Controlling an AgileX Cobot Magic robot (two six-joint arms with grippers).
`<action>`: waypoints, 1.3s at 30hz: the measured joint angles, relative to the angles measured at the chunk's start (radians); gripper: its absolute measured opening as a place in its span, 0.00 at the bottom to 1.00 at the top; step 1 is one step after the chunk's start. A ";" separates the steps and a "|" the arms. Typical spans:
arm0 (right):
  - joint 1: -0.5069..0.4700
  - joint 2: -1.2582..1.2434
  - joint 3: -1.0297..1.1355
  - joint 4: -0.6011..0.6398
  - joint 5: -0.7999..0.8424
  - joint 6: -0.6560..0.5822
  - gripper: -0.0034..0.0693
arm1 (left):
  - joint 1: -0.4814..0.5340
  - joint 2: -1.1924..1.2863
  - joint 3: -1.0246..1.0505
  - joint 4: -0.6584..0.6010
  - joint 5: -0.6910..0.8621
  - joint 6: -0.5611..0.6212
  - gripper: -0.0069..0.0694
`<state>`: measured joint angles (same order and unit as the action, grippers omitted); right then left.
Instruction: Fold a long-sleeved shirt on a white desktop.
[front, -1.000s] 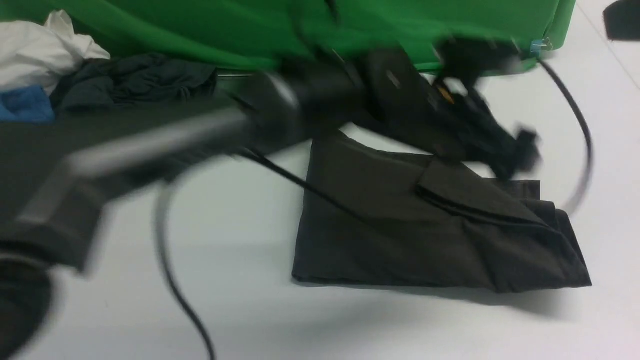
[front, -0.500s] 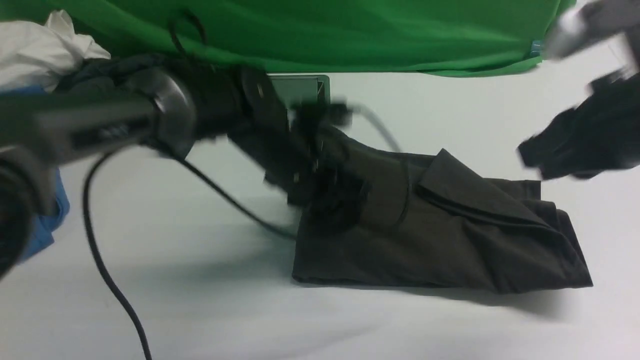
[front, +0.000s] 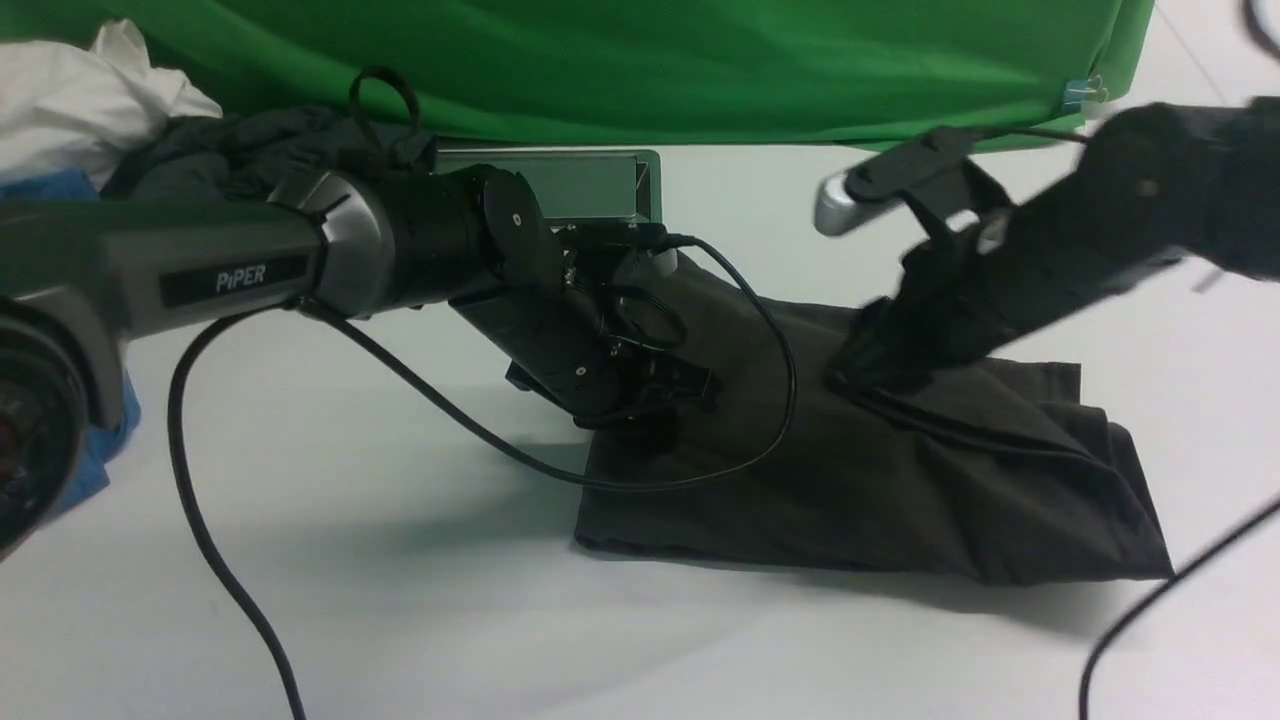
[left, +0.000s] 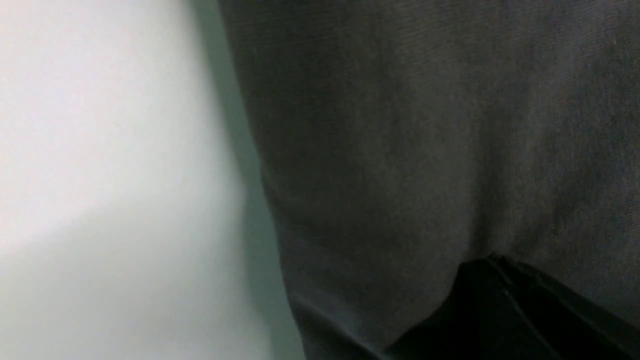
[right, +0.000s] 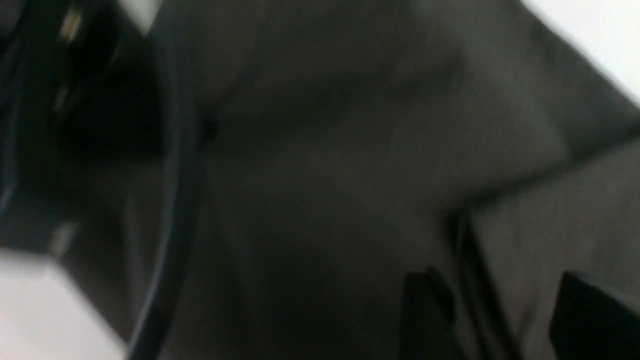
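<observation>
The left end effector and right end effector have just dropped onto the part-folded shirt on the tabletop: the left at its left edge, shut, the right spread and empty over its raised flap, probably starting another fold.

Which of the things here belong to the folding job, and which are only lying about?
Job: dark brown shirt; white desk.

Lying about: grey garment; blue garment; white cloth; green backdrop; silver hatch.
</observation>
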<state>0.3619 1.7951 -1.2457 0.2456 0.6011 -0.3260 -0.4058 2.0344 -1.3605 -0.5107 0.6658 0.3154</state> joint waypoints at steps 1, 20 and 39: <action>0.000 0.017 -0.017 -0.002 -0.003 0.003 0.62 | 0.000 0.000 0.000 0.000 0.000 0.000 0.12; -0.020 0.164 -0.066 -0.013 -0.044 0.024 0.22 | 0.000 0.000 0.000 0.000 -0.001 -0.001 0.12; -0.263 0.107 -0.096 -0.100 -0.080 -0.095 0.30 | 0.000 0.000 0.000 -0.002 0.001 -0.001 0.12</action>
<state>0.0993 1.9020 -1.3421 0.1451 0.5208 -0.4215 -0.4058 2.0344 -1.3605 -0.5125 0.6667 0.3149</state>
